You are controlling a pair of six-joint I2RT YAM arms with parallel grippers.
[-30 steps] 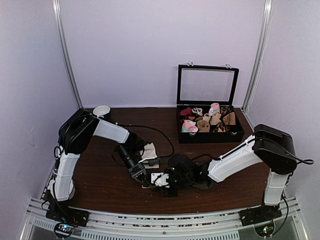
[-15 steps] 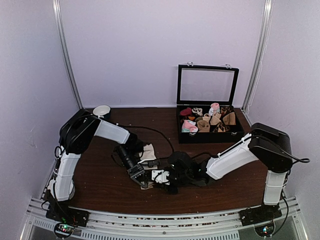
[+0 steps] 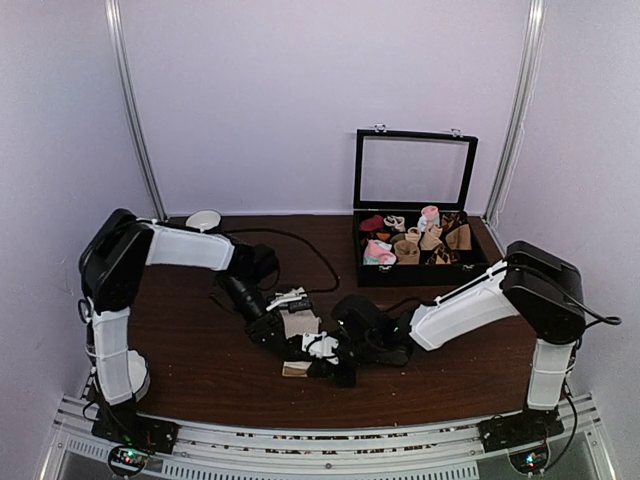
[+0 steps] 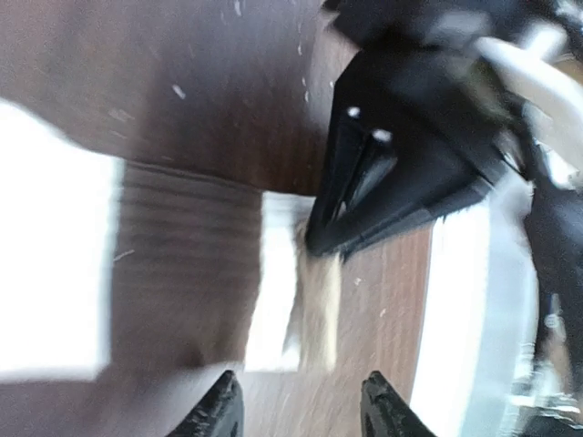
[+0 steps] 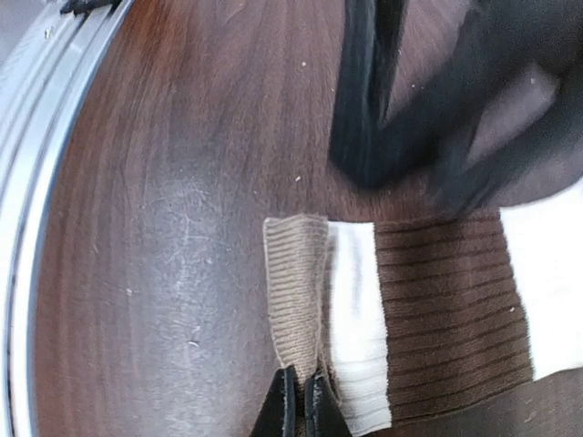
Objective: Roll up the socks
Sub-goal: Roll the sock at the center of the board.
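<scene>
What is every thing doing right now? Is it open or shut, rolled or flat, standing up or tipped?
socks: lying flat on the table, tan end folded over, not rolled yet.
right gripper: jaws shut, pinching the socks' tan edge.
left gripper: jaws open, holding nothing.
box: open, lid standing up, sock bundles inside.
cup: upright.

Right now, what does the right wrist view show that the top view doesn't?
Right wrist only: the right gripper pinched shut on the sock at its folded tan end, beside the white cuff, ribbing clear. Top only: the open box of rolled socks and a white bowl at the back. Both: the sock and the table.
</scene>
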